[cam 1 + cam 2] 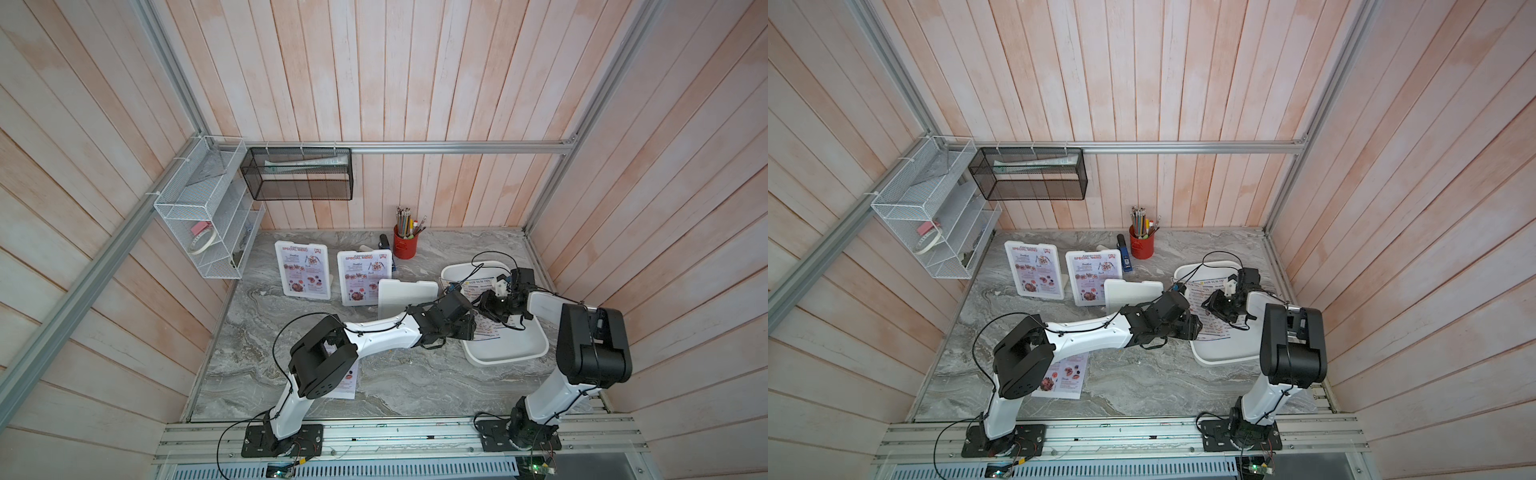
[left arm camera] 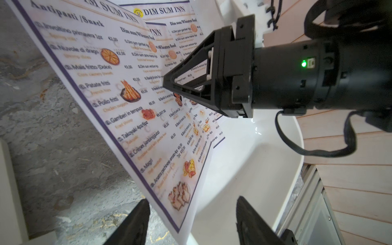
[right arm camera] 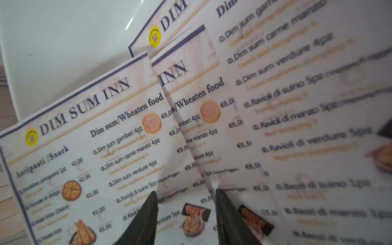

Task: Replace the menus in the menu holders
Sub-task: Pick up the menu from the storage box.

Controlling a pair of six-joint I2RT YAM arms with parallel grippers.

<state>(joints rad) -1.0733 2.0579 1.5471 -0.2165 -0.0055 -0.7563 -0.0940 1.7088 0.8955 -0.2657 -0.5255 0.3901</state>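
Several blue-bordered "Dim Sum Inn" menus (image 1: pixel 478 286) lie in a white tray (image 1: pixel 507 357). One sheet (image 2: pixel 127 106) stands tilted up off the pile. Its lower corner hangs between the wide-apart fingers of my left gripper (image 2: pixel 193 199), which is open. My right gripper (image 3: pixel 186 191) hovers over the pile, jaws apart, with a sheet edge meeting one fingertip (image 3: pixel 217 192). Two upright menu holders (image 1: pixel 302 270) (image 1: pixel 365 278) show red "Special Menu" sheets. A third menu holder (image 1: pixel 407 297) shows only white. A loose Special Menu sheet (image 1: pixel 1061 376) lies under my left arm.
A red pencil cup (image 1: pixel 404 245) and a blue item (image 1: pixel 1124 255) stand at the table's back. A white wire rack (image 1: pixel 203 216) and a black mesh basket (image 1: pixel 297 174) hang on the walls. Wooden walls close in both sides.
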